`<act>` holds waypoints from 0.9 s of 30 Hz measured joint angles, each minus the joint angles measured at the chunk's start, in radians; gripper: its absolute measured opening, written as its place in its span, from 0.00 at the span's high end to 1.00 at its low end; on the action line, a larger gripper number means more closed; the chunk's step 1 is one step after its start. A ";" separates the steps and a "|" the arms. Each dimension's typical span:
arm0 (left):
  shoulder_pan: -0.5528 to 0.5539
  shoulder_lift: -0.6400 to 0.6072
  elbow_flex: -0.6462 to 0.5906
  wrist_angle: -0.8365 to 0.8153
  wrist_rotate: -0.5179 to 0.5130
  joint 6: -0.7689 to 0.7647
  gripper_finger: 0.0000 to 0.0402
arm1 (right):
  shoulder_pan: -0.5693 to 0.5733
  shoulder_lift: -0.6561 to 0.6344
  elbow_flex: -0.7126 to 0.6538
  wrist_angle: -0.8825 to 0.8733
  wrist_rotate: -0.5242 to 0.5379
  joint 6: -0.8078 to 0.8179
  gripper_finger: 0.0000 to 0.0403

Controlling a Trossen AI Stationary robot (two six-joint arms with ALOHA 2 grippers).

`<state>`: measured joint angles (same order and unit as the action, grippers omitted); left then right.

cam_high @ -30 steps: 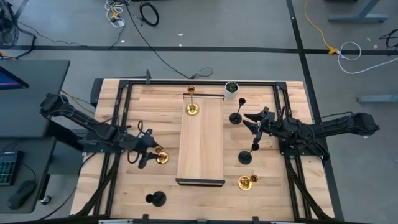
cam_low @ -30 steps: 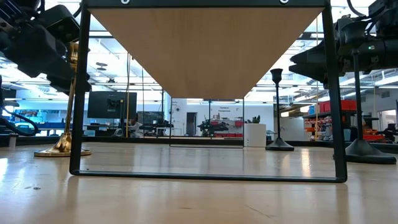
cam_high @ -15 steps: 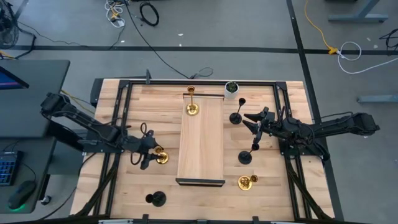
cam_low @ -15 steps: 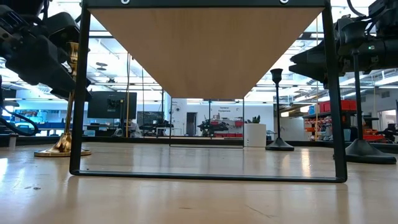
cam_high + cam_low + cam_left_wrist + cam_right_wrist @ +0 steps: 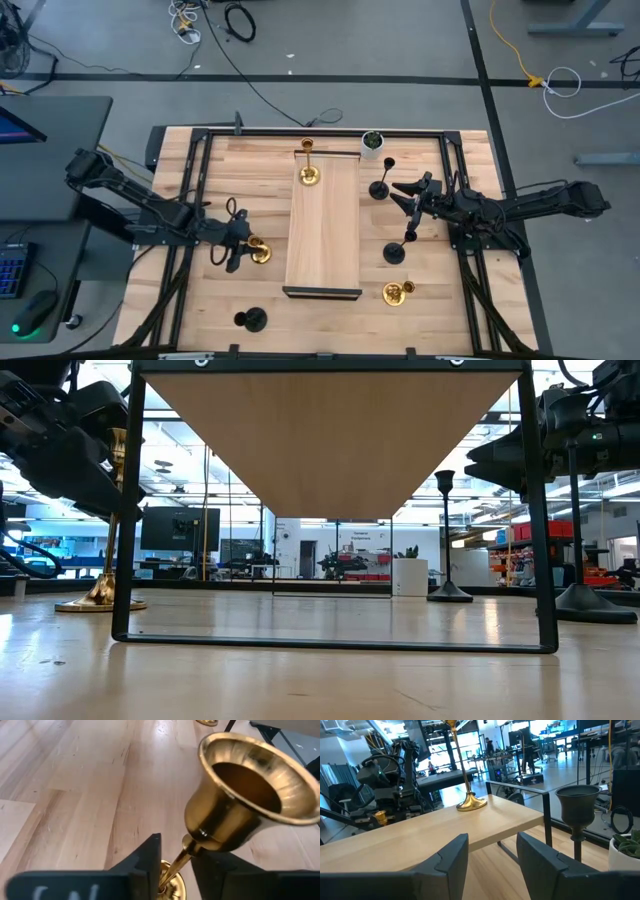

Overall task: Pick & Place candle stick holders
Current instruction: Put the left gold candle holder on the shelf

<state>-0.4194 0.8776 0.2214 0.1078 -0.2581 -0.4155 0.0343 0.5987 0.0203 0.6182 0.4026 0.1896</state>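
Observation:
A gold candle stick holder (image 5: 259,252) stands on the table left of the raised wooden platform (image 5: 324,225). My left gripper (image 5: 240,250) is shut on it, level with its upper part. My right gripper (image 5: 398,192) hovers open right of the platform, between two black holders (image 5: 380,187) (image 5: 396,252), touching neither. Another gold holder (image 5: 309,174) stands by its base on the platform's far end. A third gold holder (image 5: 396,292) and a black one (image 5: 250,319) stand near the front edge. My left gripper pinches the gold holder's thin stem (image 5: 186,851) just below the cup, between its two fingers (image 5: 147,857). The fingers slant down from the table's left and lie across the stem. The holder stands upright, its round base (image 5: 100,601) on the table.
A small white pot with green inside (image 5: 372,141) sits at the far edge beside the platform. The platform's black metal frame legs (image 5: 122,560) stand close to the held holder. Bare table lies at the near left.
My left gripper's fingers have closed in on the gold holder's stem after edging a little toward it. The holder stays upright on the table. My right gripper has kept still.

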 joint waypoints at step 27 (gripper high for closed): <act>0.007 -0.001 0.251 -0.355 -0.075 0.017 0.97 | 0.000 0.000 0.000 0.000 0.000 0.000 0.58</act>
<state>-0.4121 0.8768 0.4724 -0.2477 -0.3330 -0.3983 0.0341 0.5988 0.0204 0.6182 0.4026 0.1894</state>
